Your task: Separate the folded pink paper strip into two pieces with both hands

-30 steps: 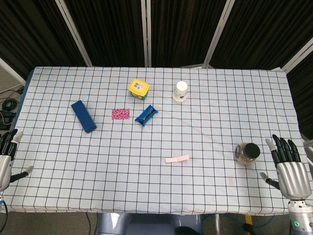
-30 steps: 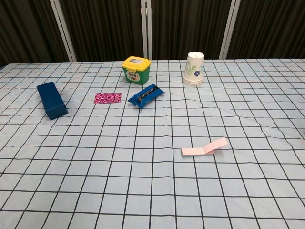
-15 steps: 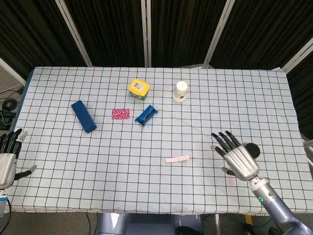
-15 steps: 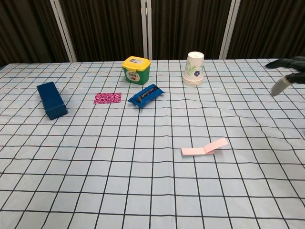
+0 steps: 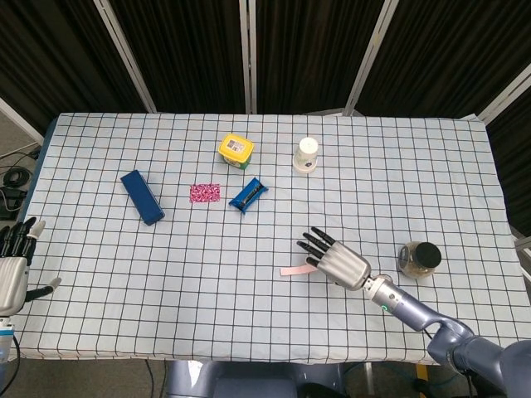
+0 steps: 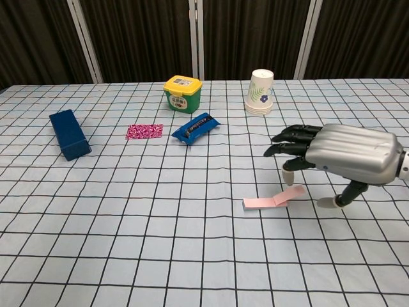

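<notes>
The folded pink paper strip (image 5: 294, 269) (image 6: 273, 199) lies on the checked cloth near the table's front, its right flap lifted a little. My right hand (image 5: 336, 259) (image 6: 339, 155) hovers just above and to the right of the strip, palm down, fingers spread and holding nothing. In the chest view its fingertips hang over the raised flap without clear contact. My left hand (image 5: 12, 269) stays at the table's far left front edge, fingers apart and empty, far from the strip; the chest view does not show it.
A glass jar (image 5: 419, 258) stands right of my right hand. Further back are a blue box (image 5: 141, 196), a pink patterned packet (image 5: 205, 192), a blue snack bar (image 5: 248, 195), a yellow-lidded green tub (image 5: 236, 151) and an upturned paper cup (image 5: 306, 155).
My right hand has swept leftward from the table's right front edge, past the jar, to just over the strip's right end. The left hand has barely shifted.
</notes>
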